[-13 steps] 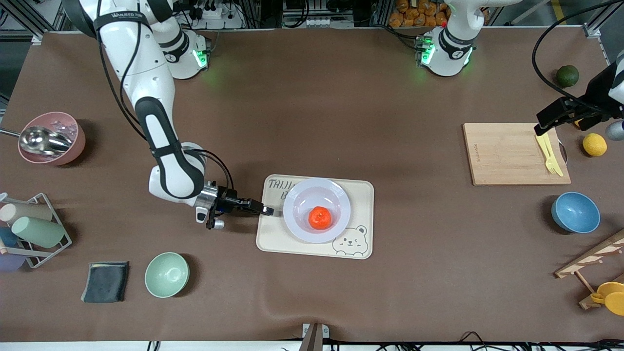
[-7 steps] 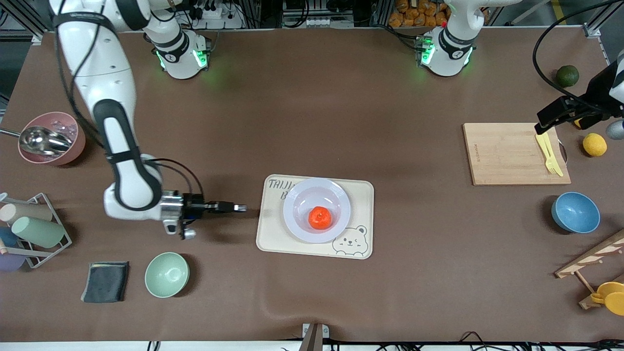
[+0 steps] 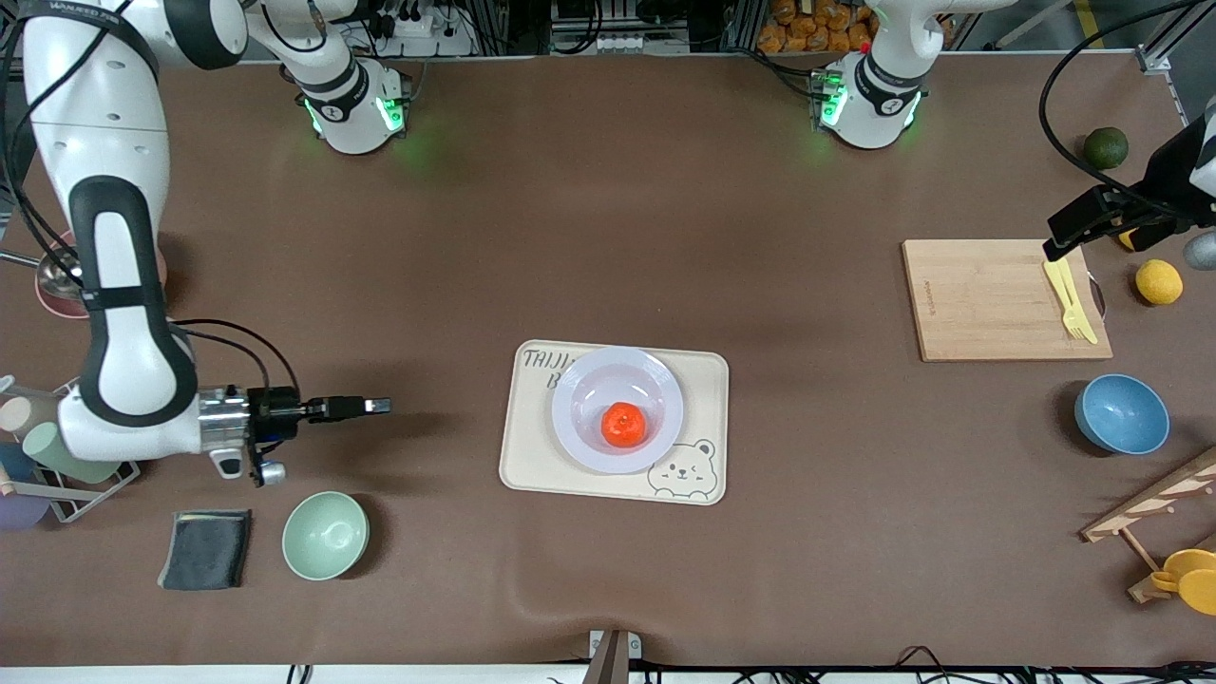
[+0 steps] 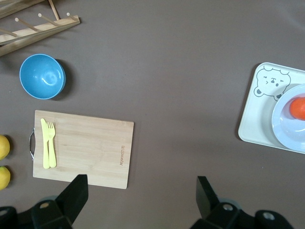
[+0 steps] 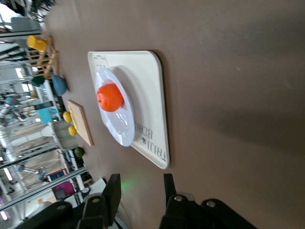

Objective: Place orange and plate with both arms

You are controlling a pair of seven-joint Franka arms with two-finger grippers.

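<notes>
The orange (image 3: 623,425) lies in the pale plate (image 3: 581,378), and the plate rests on a cream bear-printed tray (image 3: 711,382) mid-table. My right gripper (image 3: 378,406) hovers low over bare table between the tray and the right arm's end, pointing at the tray. It is open and holds nothing. The right wrist view shows the orange (image 5: 109,98) in the plate (image 5: 123,133) ahead of the right gripper (image 5: 140,185). My left gripper (image 3: 1053,249) waits open over the cutting board's edge. The left wrist view shows the left gripper (image 4: 142,185), the orange (image 4: 299,108) and the plate (image 4: 285,130).
A wooden cutting board (image 3: 988,299) carries a yellow fork (image 3: 1069,299). Near it are a blue bowl (image 3: 1121,414), a lemon (image 3: 1159,281) and a dark green fruit (image 3: 1106,147). A mint bowl (image 3: 325,535), a dark cloth (image 3: 206,548) and a cup rack (image 3: 57,456) stand at the right arm's end.
My right gripper has drawn back from the tray's edge toward the right arm's end of the table, its jaws spreading. The plate, the orange and the left arm have not moved.
</notes>
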